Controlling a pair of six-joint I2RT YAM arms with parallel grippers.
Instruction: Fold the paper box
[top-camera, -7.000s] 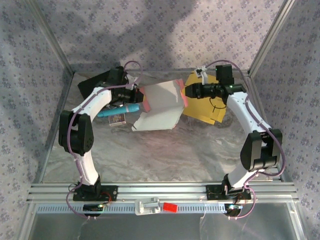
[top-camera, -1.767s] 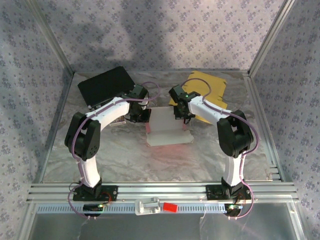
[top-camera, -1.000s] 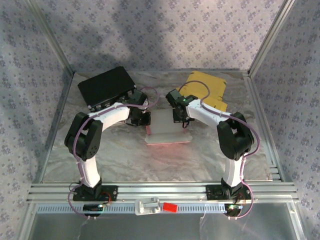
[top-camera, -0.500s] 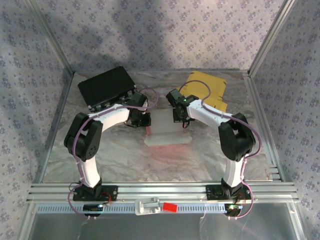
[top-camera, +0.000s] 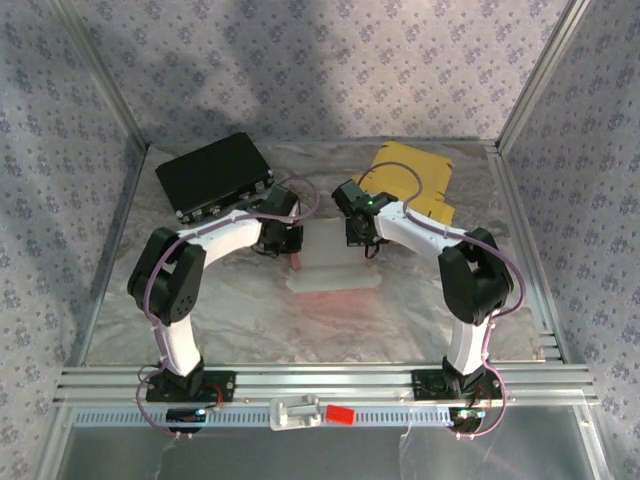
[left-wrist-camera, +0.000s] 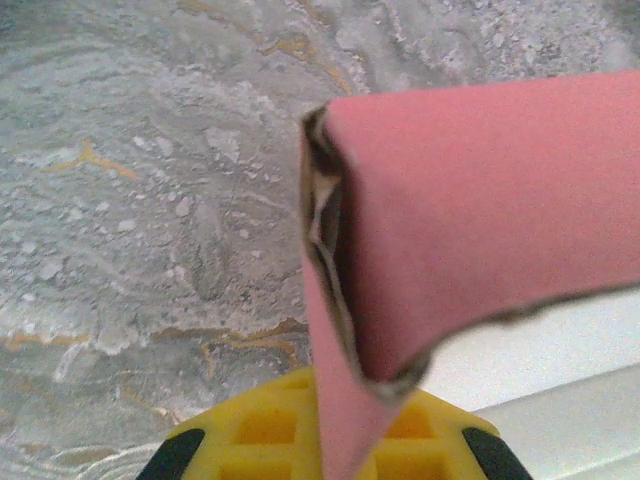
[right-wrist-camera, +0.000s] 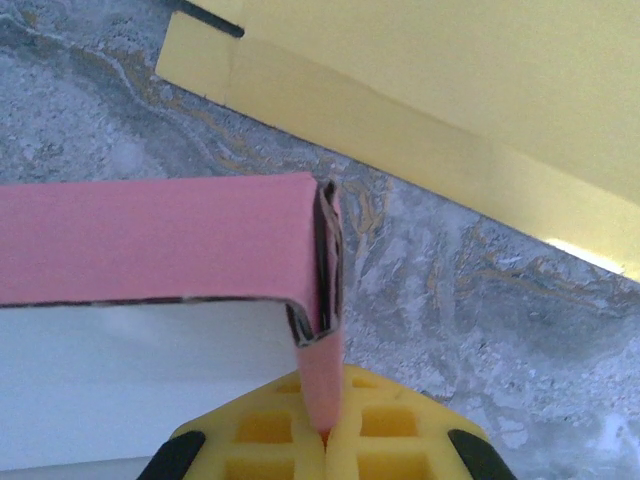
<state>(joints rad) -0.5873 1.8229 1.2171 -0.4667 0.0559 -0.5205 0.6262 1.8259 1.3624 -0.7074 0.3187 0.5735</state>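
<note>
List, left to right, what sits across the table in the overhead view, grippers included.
Black case → left gripper, jaws pinching a pink flap → paper box → right gripper, jaws pinching the opposite pink flap → yellow cardboard.

The marbled grey worktop (top-camera: 330, 330) carries a white-and-pink paper box (top-camera: 335, 265) at its middle, a black case (top-camera: 213, 172) far left, and a yellow cardboard sheet (top-camera: 415, 180) far right.
</note>
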